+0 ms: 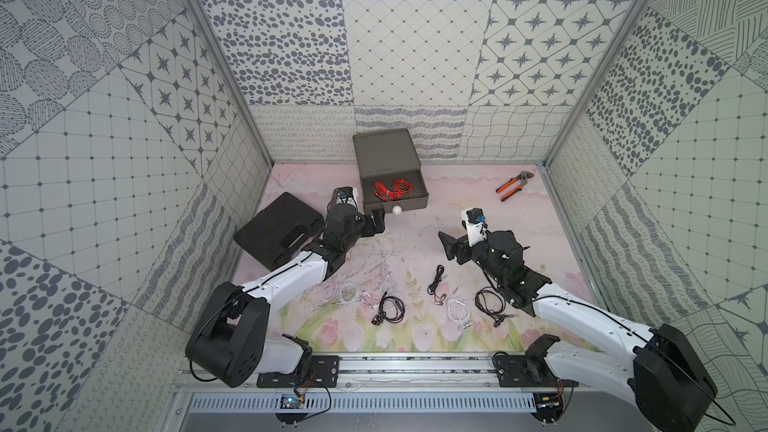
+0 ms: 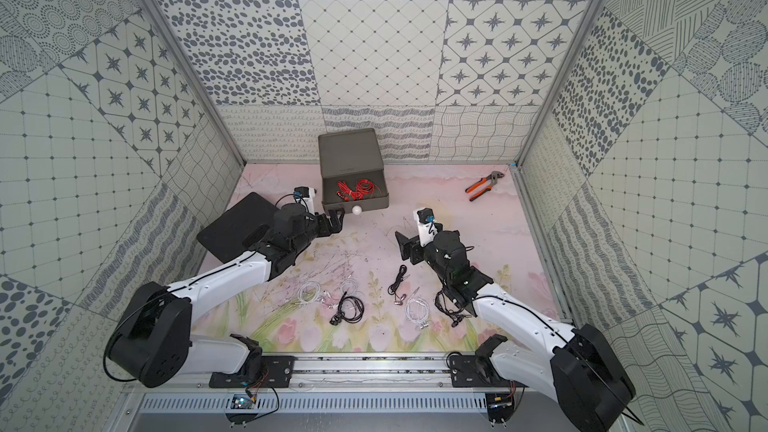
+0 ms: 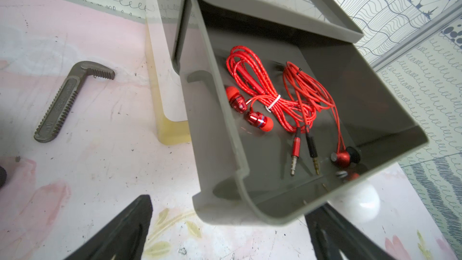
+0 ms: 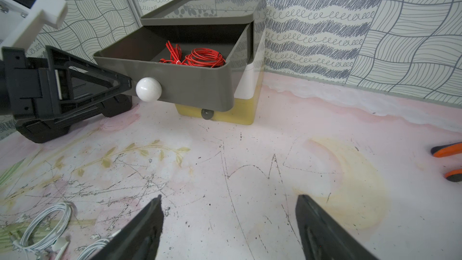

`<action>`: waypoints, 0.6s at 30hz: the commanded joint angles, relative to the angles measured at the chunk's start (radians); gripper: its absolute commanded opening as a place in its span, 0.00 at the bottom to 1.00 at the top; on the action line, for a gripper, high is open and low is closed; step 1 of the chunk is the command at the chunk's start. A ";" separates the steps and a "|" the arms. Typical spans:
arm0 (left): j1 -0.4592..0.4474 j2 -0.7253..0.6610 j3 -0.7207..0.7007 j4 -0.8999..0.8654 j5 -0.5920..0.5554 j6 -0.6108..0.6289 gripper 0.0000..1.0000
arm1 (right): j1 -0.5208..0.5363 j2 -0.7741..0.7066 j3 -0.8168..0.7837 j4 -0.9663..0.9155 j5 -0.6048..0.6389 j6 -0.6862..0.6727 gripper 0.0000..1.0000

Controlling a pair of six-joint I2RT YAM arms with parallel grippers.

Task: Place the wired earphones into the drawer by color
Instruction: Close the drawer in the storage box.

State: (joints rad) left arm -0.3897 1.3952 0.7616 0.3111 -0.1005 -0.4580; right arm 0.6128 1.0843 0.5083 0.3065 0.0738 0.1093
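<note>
Left gripper (image 1: 378, 220), open and empty, hung beside the knob (image 1: 397, 210) of the pulled-out drawer (image 1: 395, 202) holding red earphones (image 1: 390, 189); a bump might shut it. Right gripper (image 1: 448, 245) gaped empty; other earphones (image 1: 435, 280) lay near.

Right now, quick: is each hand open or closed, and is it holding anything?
Left hand: open, holding nothing, next to the drawer knob.
Right hand: open, holding nothing.
</note>
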 commanded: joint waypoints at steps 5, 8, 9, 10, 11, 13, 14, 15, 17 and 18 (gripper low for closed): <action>0.000 0.042 0.057 0.102 -0.056 0.024 0.99 | -0.003 -0.014 -0.005 0.047 -0.006 0.007 0.86; 0.001 0.055 0.071 0.106 -0.056 0.028 0.99 | -0.003 -0.013 -0.004 0.047 -0.006 0.007 0.87; 0.001 0.058 0.076 0.107 -0.056 0.029 0.99 | -0.003 -0.011 -0.004 0.045 -0.006 0.007 0.87; 0.000 0.063 0.080 0.107 -0.056 0.032 0.99 | -0.003 -0.012 -0.004 0.045 -0.004 0.006 0.86; 0.001 0.068 0.086 0.108 -0.056 0.033 0.99 | -0.004 -0.012 -0.004 0.044 -0.005 0.006 0.87; 0.001 0.078 0.097 0.110 -0.057 0.039 0.99 | -0.001 -0.011 -0.004 0.044 -0.006 0.004 0.87; 0.001 0.084 0.100 0.112 -0.061 0.041 0.99 | -0.002 -0.010 -0.003 0.044 -0.009 0.003 0.86; 0.001 0.089 0.106 0.113 -0.062 0.044 0.99 | -0.002 -0.008 -0.002 0.043 -0.010 0.002 0.86; 0.001 0.103 0.116 0.116 -0.065 0.048 0.99 | -0.002 -0.008 -0.002 0.043 -0.012 0.002 0.86; 0.000 0.110 0.121 0.114 -0.068 0.050 0.99 | -0.002 -0.009 -0.002 0.043 -0.012 0.002 0.86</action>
State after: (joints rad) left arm -0.3897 1.4834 0.8524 0.3485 -0.1349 -0.4389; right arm 0.6128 1.0843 0.5083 0.3069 0.0711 0.1120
